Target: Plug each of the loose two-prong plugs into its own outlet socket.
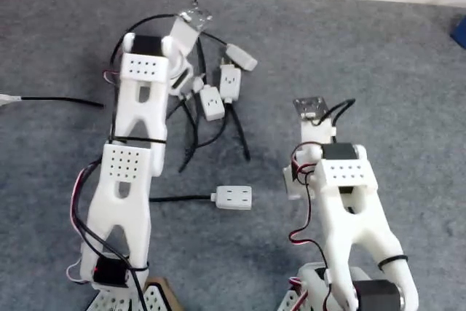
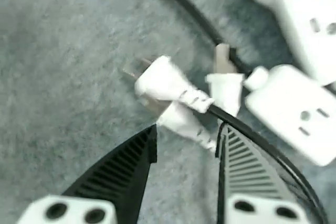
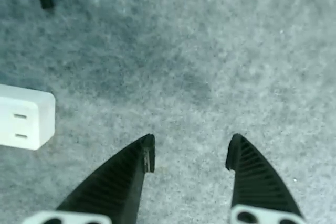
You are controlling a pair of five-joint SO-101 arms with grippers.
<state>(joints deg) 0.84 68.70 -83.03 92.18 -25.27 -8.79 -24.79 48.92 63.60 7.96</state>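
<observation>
Nearest, a lone socket lies on the carpet at 9 o'clock of the right gripper, whose fingers stand wide apart over bare carpet with nothing between them. Farther off, at about 12 o'clock from that socket, the left gripper is spread wide with the tail of a white plug between its fingertips, not pinched. Two more plugs and three sockets lie just beyond among black cords
</observation>
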